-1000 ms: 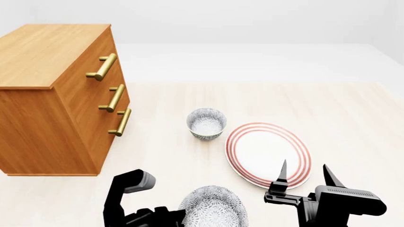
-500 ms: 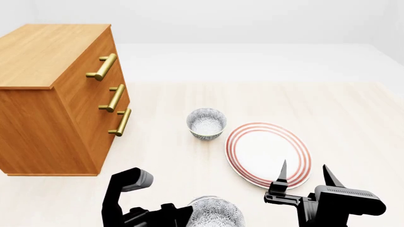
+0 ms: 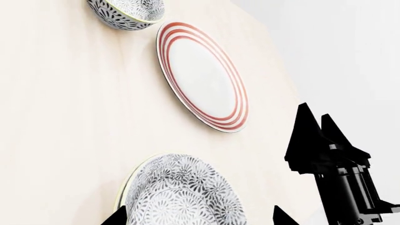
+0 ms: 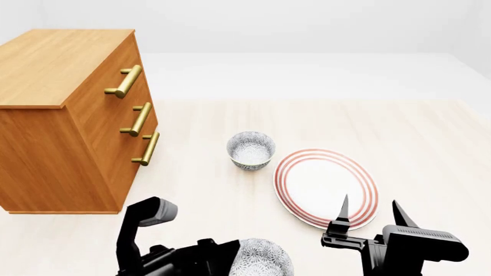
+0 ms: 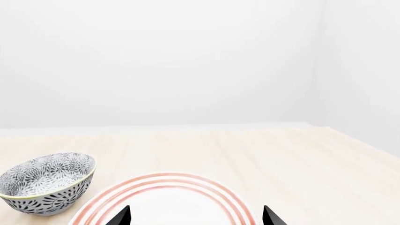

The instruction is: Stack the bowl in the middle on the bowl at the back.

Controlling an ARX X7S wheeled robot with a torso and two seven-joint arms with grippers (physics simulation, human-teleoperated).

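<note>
**Left claw at the near bowl, right claw idle**

We've got the left claw (image 3: 195, 216) with its tips spread either side of the middle bowl (image 4: 263, 257), right at the counter's (image 4: 429, 144) near edge. Can't tell if the tips actually touch it. Another bowl (image 4: 251, 150) sits upright further out, just beside the plate (image 4: 326, 187) and near the dresser (image 4: 69, 115). Right claw (image 4: 371, 213) hangs apart and empty over the plate's near rim.
</note>
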